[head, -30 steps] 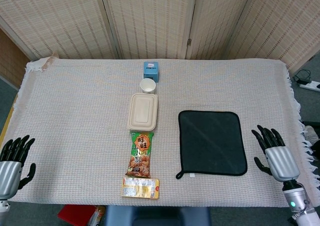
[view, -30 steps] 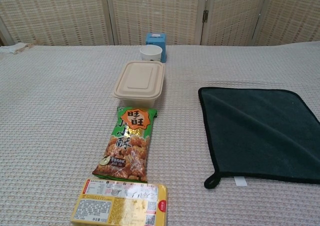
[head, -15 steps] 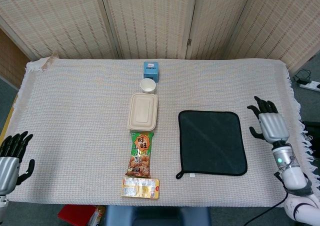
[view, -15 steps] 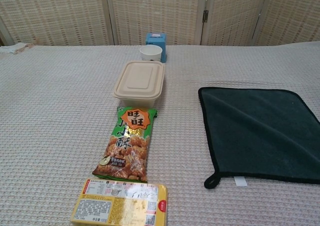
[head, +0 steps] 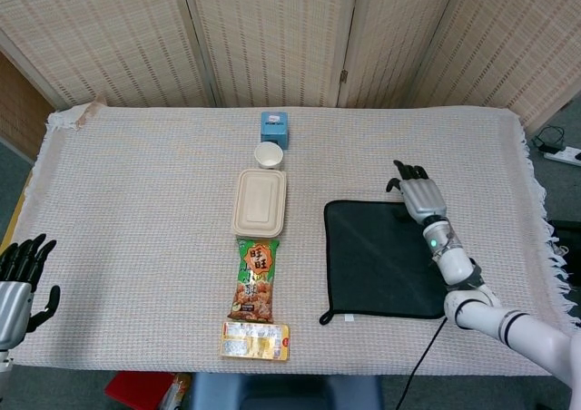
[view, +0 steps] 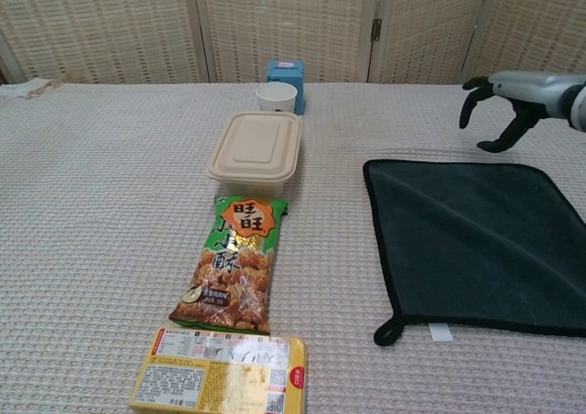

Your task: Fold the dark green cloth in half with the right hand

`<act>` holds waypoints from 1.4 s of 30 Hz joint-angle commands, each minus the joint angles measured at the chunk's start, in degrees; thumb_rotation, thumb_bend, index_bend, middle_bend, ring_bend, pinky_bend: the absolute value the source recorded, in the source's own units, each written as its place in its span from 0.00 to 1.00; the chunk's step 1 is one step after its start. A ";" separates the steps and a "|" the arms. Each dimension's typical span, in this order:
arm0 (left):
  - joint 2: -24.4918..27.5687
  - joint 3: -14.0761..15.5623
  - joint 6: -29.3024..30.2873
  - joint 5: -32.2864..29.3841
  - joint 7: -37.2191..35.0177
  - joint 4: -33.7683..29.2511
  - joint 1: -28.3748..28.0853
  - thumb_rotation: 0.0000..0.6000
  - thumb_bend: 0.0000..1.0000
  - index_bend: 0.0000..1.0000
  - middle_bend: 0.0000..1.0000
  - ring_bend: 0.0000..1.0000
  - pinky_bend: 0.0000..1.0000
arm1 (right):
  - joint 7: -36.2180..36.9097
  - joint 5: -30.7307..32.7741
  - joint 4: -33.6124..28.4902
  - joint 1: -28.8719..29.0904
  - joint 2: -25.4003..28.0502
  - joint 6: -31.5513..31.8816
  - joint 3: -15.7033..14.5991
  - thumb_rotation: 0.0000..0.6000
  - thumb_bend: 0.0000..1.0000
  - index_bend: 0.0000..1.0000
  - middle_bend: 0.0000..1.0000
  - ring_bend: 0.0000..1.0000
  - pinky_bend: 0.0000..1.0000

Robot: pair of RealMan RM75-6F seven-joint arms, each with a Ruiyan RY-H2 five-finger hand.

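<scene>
The dark green cloth (head: 381,258) (view: 476,240) lies flat and unfolded on the table's right half, with a small loop at its near left corner. My right hand (head: 417,192) (view: 499,103) hovers above the cloth's far right corner, fingers spread and curled downward, holding nothing. My left hand (head: 18,283) hovers at the table's near left edge, fingers apart and empty; the chest view does not show it.
Down the middle run a blue box (head: 274,129), a white cup (head: 269,155), a beige lidded container (head: 260,201), a green snack bag (head: 255,278) and a yellow packet (head: 255,341). A woven cloth (head: 136,210) covers the table.
My right arm has swung inward from the table's right edge and forward, bringing the hand over the cloth's far right corner. The left hand barely moved. The cloth has not moved.
</scene>
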 commanded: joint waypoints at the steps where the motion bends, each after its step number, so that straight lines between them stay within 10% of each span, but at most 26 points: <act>1: -0.03 -0.23 0.45 0.08 -0.54 0.48 -0.01 1.00 0.59 0.07 0.06 0.00 0.00 | -0.85 0.87 3.88 2.85 -3.50 -1.98 -0.56 1.00 0.43 0.38 0.01 0.00 0.01; 20: -0.26 0.16 0.17 0.96 -4.79 2.68 -0.69 1.00 0.59 0.05 0.05 0.00 0.00 | -6.20 10.54 18.79 8.79 -10.26 -10.75 -2.76 1.00 0.43 0.41 0.02 0.00 0.01; 42: -1.75 0.13 2.21 2.96 -7.14 6.21 -1.46 1.00 0.59 0.02 0.05 0.00 0.00 | -4.26 9.52 22.65 9.16 -11.59 -12.10 -3.93 1.00 0.47 0.58 0.08 0.01 0.02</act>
